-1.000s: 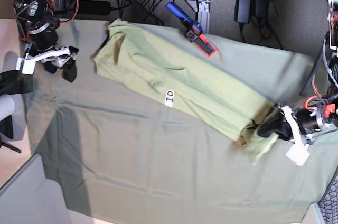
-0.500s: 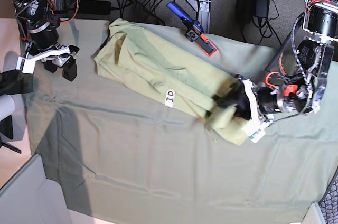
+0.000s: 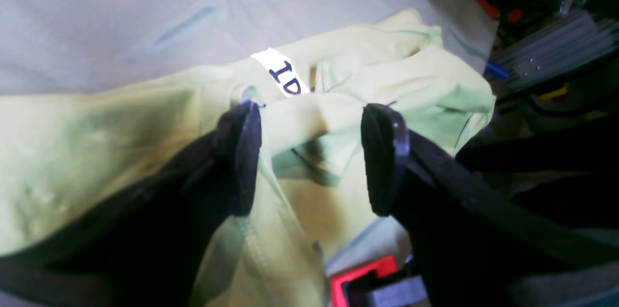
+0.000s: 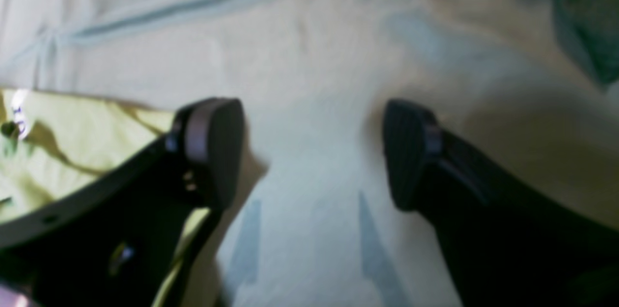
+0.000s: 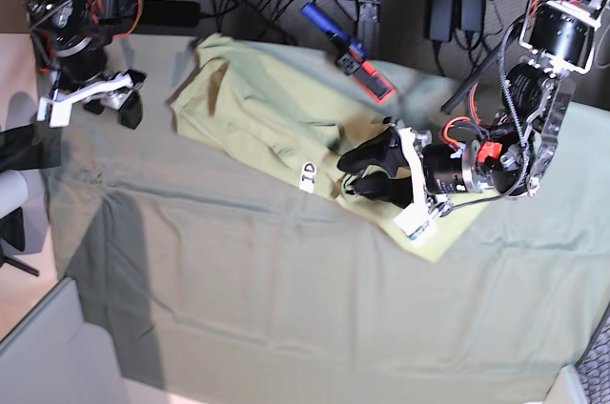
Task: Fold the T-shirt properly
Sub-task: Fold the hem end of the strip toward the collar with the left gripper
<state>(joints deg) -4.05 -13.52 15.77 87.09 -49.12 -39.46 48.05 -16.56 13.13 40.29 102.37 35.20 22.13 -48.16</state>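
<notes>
The T-shirt (image 5: 276, 128) was seen lying on the grey-green table cloth (image 5: 238, 280), partly beneath the fingers of the left gripper (image 5: 367, 171). Those fingers were parted widely, and nothing was seen gripped between them; a fold of pale cloth was spread under their tips. The white label marked "ID" (image 3: 281, 73) was shown beyond the tips in the left wrist view. The fingers of the right gripper (image 5: 122, 111) were also held wide, with nothing between them, just beside the other end of the shirt. The red and blue object (image 5: 348, 53) was placed beyond the left fingers, near the shirt's edge.

No container could be made out. Compared with the earlier frame, the left fingers had been moved inward toward the label and had been opened, and the shirt's end near them had been turned back over itself. The right fingers had been shifted only slightly.
</notes>
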